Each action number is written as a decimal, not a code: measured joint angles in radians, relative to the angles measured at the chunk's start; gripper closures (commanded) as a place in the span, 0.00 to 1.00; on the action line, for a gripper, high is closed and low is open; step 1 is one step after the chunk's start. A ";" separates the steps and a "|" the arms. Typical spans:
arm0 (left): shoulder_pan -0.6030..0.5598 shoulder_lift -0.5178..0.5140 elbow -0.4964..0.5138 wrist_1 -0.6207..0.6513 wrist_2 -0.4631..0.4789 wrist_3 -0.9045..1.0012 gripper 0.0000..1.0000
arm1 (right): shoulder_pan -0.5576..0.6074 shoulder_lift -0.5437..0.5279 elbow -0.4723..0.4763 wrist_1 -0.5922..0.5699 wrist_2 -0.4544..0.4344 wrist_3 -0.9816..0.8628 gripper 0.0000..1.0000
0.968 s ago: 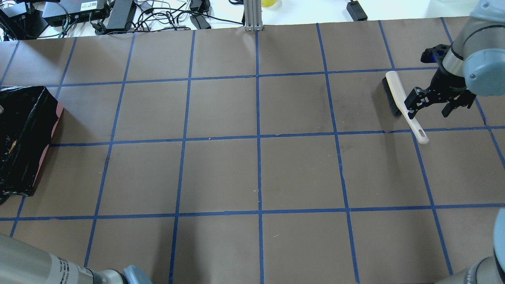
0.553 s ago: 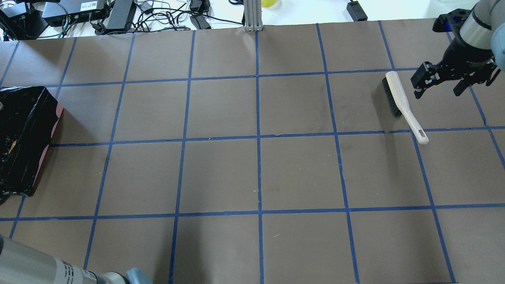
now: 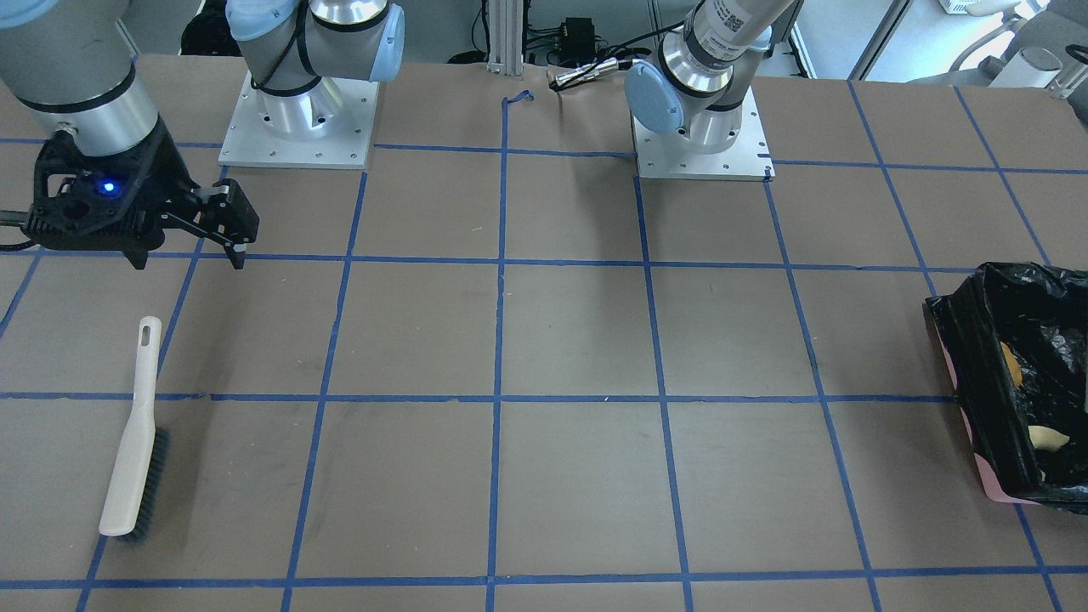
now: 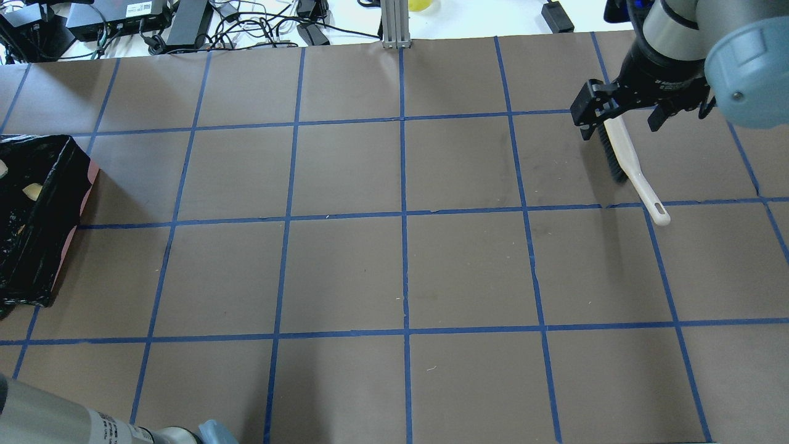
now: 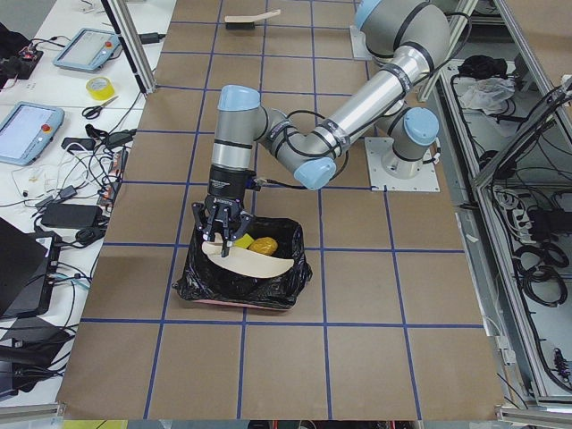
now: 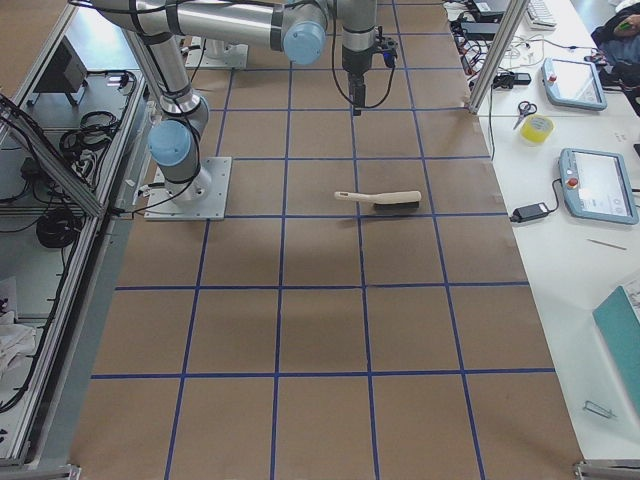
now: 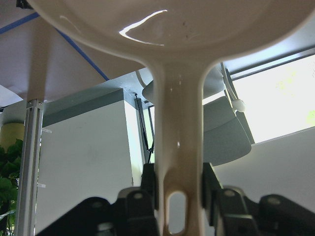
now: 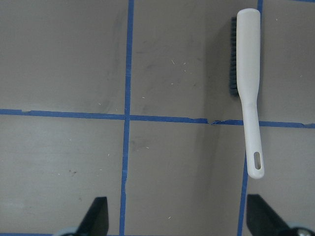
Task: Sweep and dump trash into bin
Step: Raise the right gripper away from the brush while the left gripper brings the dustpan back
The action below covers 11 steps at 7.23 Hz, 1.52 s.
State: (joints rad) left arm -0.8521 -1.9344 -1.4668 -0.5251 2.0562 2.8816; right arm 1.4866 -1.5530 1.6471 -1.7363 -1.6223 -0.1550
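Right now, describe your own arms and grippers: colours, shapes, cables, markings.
Both the left arm and right arm are silver-grey tubes with pale blue joint caps, on square metal base plates. The left arm carries a white printed label and a black cable. The left gripper and right gripper are black and angular; a blue light glows on the right one.
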 measured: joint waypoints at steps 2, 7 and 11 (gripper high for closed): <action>0.006 0.002 0.011 -0.031 -0.063 0.013 1.00 | 0.015 -0.005 0.005 -0.004 0.022 0.013 0.00; -0.007 -0.027 0.264 -0.641 -0.280 -0.314 1.00 | 0.039 -0.052 0.008 0.110 0.114 0.023 0.00; -0.173 -0.099 0.297 -0.835 -0.368 -0.718 1.00 | 0.041 -0.057 0.010 0.157 0.038 0.025 0.00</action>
State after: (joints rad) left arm -1.0252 -2.0336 -1.1696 -1.3600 1.6879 2.1634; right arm 1.5276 -1.6099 1.6567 -1.5796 -1.5847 -0.1305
